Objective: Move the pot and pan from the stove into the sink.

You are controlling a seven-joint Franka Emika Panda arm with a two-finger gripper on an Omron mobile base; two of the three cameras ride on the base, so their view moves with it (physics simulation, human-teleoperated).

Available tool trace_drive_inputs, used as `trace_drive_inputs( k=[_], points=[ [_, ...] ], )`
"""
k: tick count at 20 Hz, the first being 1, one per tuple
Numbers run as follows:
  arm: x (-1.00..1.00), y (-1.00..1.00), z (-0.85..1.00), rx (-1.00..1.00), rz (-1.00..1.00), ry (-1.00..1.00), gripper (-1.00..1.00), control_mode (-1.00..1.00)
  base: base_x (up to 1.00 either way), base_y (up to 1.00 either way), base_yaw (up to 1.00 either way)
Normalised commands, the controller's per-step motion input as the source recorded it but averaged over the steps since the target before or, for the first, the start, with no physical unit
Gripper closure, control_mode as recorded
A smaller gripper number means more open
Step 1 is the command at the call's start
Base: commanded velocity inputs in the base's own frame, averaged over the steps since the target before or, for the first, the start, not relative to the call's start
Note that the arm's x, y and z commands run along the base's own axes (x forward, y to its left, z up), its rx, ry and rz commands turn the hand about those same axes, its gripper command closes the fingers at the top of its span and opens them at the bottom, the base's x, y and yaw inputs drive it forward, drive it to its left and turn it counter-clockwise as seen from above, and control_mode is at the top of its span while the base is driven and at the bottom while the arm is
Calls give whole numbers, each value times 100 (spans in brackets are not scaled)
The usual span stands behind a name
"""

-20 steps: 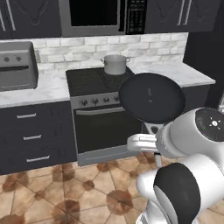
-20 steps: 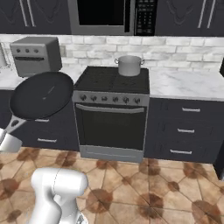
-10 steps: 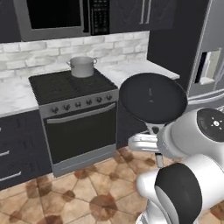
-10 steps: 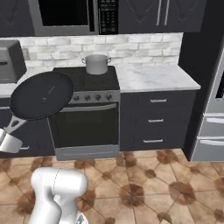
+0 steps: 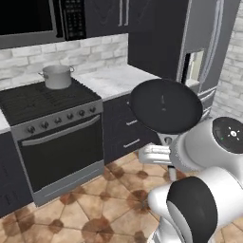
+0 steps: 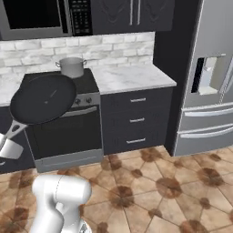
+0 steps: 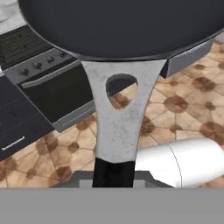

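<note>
Frying pan (image 5: 166,105) rides tilted above the gripper (image 7: 114,173), which is clenched on its silvery handle (image 7: 119,127). Keep that grip firm and the pan away from cabinets while heading sinkward; the steel stockpot (image 5: 57,76) waits on the stove (image 5: 38,100), far beyond the pan.

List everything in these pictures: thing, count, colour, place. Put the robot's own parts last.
pan: one, black with a silvery handle, held up off the stove, in front of the drawers.
pot: one, silver, on the back of the stove.
stove: one, black top over a steel front with a row of knobs, left of the marble counter.
counter: white marble, between the stove and the fridge.
drawers: three, dark, under the counter.
microwave: one, black, above the stove.
fridge: one, steel grey, at the right.
floor: brown patterned tiles.
arm: one, white with dark joints, low in both base views.
claw: one, white, shut on the pan's handle.
</note>
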Motion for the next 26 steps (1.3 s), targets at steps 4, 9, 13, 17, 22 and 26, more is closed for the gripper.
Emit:
trace_drive_inputs(
  k=[4, 9, 13, 17, 22, 26],
  points=[
    [0, 0, 0, 0, 0, 0, 100, 100, 0, -16, -32],
    [0, 0, 0, 0, 0, 0, 100, 100, 1, -10, -35],
    [0, 0, 0, 0, 0, 0, 100, 100, 5, -3, -38],
    [0, 0, 0, 0, 0, 0, 100, 100, 11, 0, -42],
    [0, 0, 0, 0, 0, 0, 100, 100, 13, 0, -42],
    [0, 0, 0, 0, 0, 0, 100, 100, 13, 0, -42]
  ],
)
